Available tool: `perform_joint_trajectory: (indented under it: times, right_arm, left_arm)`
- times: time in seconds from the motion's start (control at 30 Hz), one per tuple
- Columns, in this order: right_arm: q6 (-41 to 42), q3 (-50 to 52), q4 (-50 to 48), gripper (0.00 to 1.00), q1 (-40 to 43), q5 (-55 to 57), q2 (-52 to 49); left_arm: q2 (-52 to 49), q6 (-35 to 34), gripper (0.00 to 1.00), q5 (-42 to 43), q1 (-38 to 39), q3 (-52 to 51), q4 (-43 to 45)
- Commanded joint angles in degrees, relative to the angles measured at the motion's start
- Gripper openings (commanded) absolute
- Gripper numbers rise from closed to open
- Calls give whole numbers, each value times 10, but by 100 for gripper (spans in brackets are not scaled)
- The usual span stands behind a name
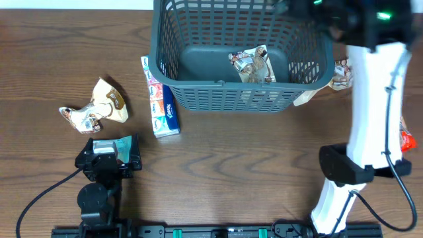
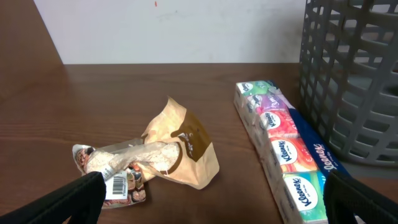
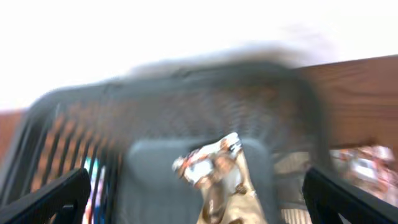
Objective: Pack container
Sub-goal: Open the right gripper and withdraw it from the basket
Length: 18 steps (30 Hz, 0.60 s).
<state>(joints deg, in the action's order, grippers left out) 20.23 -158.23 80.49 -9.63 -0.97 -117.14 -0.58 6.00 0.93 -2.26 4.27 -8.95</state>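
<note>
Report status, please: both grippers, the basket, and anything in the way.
Left gripper open, empty. Right gripper open, near basket. One snack packet inside. Tissue pack lies beside basket, outside.

The overhead camera looks straight down on the worktop (image 1: 251,165) from high above. The arm bases lie at the lower edge of its picture and the container (image 1: 238,99) at the upper edge.

The left wrist camera sits low, near the worktop, and faces almost level toward the far wall, between its 2 left fingers (image 2: 68,202). With the overhead view it shares the tan packet (image 2: 180,149), the tissue pack (image 2: 283,155) and 1 wall of the container.

The right wrist camera is blurred. It looks slanting down into the container from close above, and shares with the overhead view the packet inside (image 3: 217,174).
</note>
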Motion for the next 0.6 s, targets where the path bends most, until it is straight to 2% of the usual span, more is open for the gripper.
perform_joint_trajectory:
  times: [0.0,0.13,0.33,0.57]
  right_arm:
    - [154,-47,30,99,51,85,3]
    - [256,-58,78,99,116,105,7]
    - [300,-34,91,99,189,110,-5]
    - [379,63,76,99,206,102,-50]
  left_arm:
    - [4,-3,99,1,-3,-15,-6]
    - [4,-3,99,1,-3,-15,-6]
    - [4,-3,99,1,-3,-15,-6]
    - [4,-3,99,1,-3,-15,-6]
